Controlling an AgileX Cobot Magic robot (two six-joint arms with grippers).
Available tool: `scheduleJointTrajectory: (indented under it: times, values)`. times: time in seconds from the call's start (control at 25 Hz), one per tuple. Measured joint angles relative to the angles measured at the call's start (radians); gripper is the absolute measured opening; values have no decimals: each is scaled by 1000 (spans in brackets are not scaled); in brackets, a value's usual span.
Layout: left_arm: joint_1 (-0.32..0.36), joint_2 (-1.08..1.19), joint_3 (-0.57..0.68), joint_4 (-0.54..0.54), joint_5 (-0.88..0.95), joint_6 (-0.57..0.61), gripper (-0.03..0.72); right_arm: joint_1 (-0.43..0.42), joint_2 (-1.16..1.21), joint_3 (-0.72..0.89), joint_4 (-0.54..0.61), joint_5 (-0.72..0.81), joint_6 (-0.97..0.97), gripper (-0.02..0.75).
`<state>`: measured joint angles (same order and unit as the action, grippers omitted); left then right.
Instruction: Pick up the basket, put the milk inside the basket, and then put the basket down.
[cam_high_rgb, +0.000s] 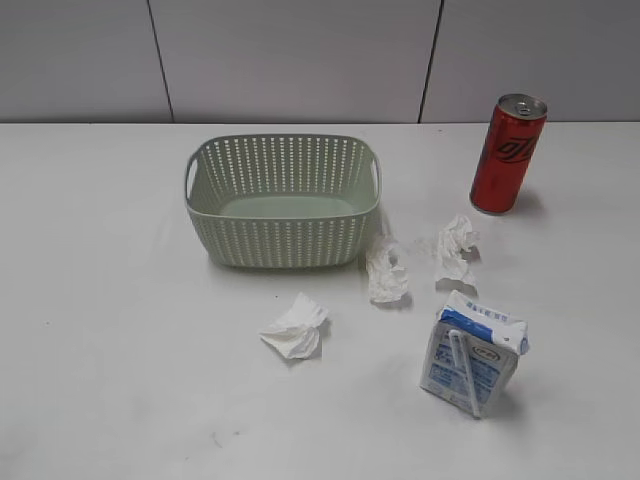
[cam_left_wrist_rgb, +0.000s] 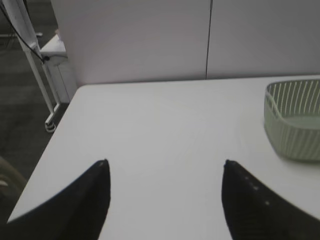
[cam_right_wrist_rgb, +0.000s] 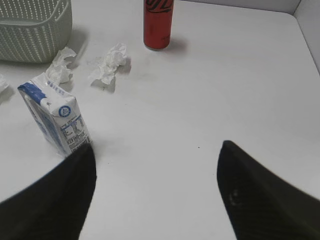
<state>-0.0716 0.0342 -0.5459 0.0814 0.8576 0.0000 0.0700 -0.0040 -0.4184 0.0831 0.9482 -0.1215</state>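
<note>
The pale sage-green basket (cam_high_rgb: 283, 200) stands empty on the white table, left of centre in the exterior view. Its edge shows in the left wrist view (cam_left_wrist_rgb: 295, 120) and in the right wrist view (cam_right_wrist_rgb: 35, 27). The white and blue milk carton (cam_high_rgb: 472, 357) stands upright at the front right; it also shows in the right wrist view (cam_right_wrist_rgb: 55, 117). My left gripper (cam_left_wrist_rgb: 165, 165) is open over bare table, left of the basket. My right gripper (cam_right_wrist_rgb: 156, 147) is open, with its left finger close beside the carton. Neither gripper shows in the exterior view.
A tall red can (cam_high_rgb: 508, 153) stands at the back right. Three crumpled white tissues lie between basket and carton: one in front of the basket (cam_high_rgb: 297, 328), one at its right corner (cam_high_rgb: 386, 272), one further right (cam_high_rgb: 455, 248). The table's left edge (cam_left_wrist_rgb: 50, 150) shows.
</note>
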Motion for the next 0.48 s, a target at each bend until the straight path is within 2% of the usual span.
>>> scheduleJointTrajectory:
  times: [0.16, 0.48]
  values:
    - [0, 115, -15, -10, -113, 0, 529, 0, 0, 0, 0, 0, 0, 591]
    - [0, 496, -92, -96, -241, 0, 529, 0, 0, 0, 0, -1, 0, 591]
